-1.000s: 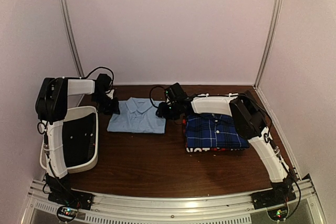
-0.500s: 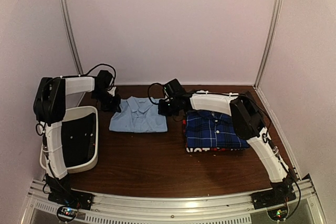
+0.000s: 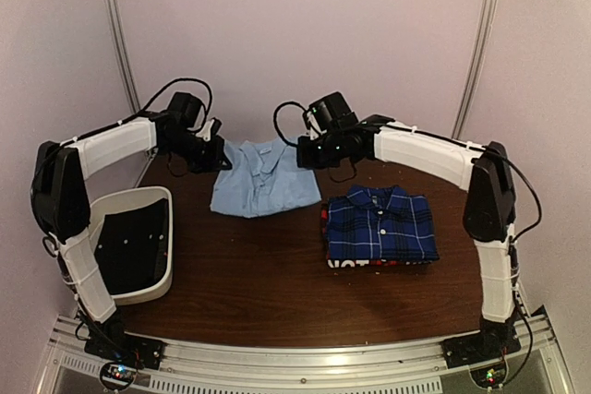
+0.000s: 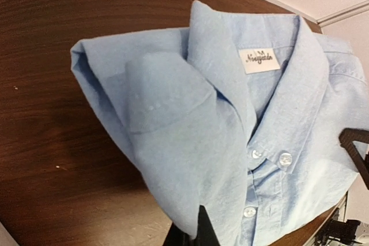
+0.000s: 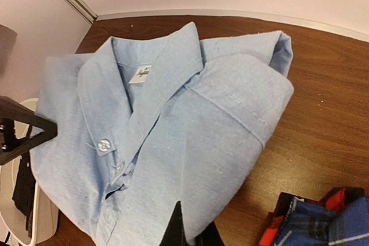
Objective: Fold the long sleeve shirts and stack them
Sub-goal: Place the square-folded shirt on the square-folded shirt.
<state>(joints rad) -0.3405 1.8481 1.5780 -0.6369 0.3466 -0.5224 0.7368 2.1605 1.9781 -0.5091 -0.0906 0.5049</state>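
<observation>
Light blue shirt (image 3: 263,182): folded, far centre, far edge lifted off table (image 3: 277,292). Left gripper (image 3: 215,151) and right gripper (image 3: 309,149) each pinching one shoulder corner. Plaid shirt (image 3: 381,228): right, atop red/black shirt (image 5: 277,223).

Soft, dimmish light's coming from overhead, glare's bouncing off the silver metal rail (image 3: 332,360), wrist views are bending the brown wooden tabletop (image 4: 46,142).

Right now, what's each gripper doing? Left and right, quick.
Left gripper: closed, holding one side of the light blue shirt.
Right gripper: closed, holding the opposite side of that shirt.
</observation>
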